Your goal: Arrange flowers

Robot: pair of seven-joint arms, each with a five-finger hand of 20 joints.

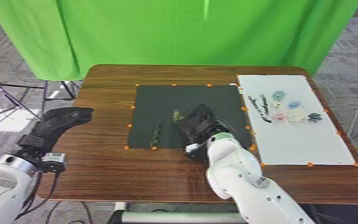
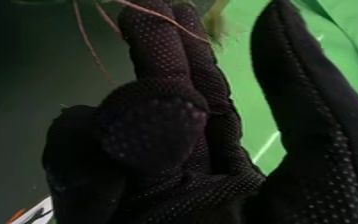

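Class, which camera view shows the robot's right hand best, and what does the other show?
The right wrist view: the right hand is close up, its dotted texture clear. The head view shows it smaller, from above, over the dark mat.

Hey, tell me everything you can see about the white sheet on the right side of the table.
The white sheet is a plain rectangle, smooth-looking like paper or card, lying flat along the right side of the brown table, next to the dark mat. Small orange markers dot its edges. On its far half lie dark stems and a loose group of bluish, pink and pale flower heads. Neither hand is on it.
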